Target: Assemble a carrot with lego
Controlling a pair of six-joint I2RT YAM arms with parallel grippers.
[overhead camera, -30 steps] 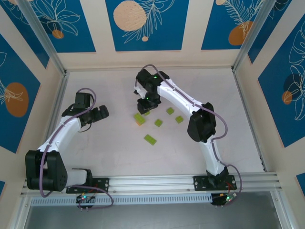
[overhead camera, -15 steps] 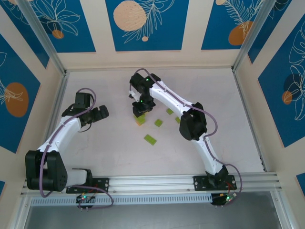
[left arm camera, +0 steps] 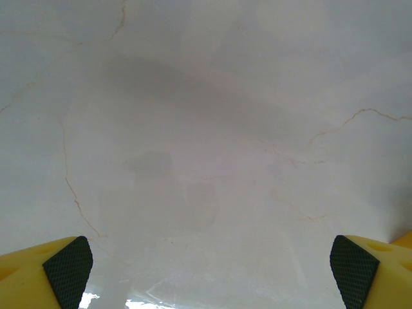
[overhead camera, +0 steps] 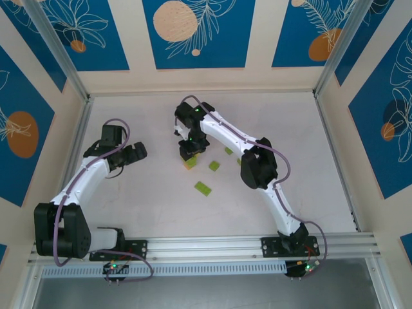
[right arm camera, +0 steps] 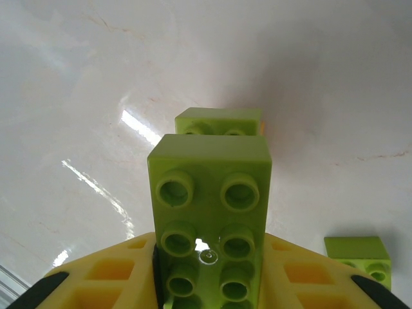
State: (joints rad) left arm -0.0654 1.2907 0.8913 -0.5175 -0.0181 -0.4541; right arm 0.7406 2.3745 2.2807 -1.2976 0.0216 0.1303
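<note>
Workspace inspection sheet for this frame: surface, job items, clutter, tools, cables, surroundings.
Surface: table pale, marbled, with some glare patches.
Job's things: stack has a green top with orange showing beneath, and sits right by the right tool. The loose bricks are green and scattered to its right.
Clutter: nothing seen.
Grippers: left tool open and empty, over bare table. Right tool shut on the held brick, lime, stud side to the camera.
Cables: cables purple, looped along both arms, no snag seen.
Surroundings: panels blue with leaf print, and metal posts at the corners.
</note>
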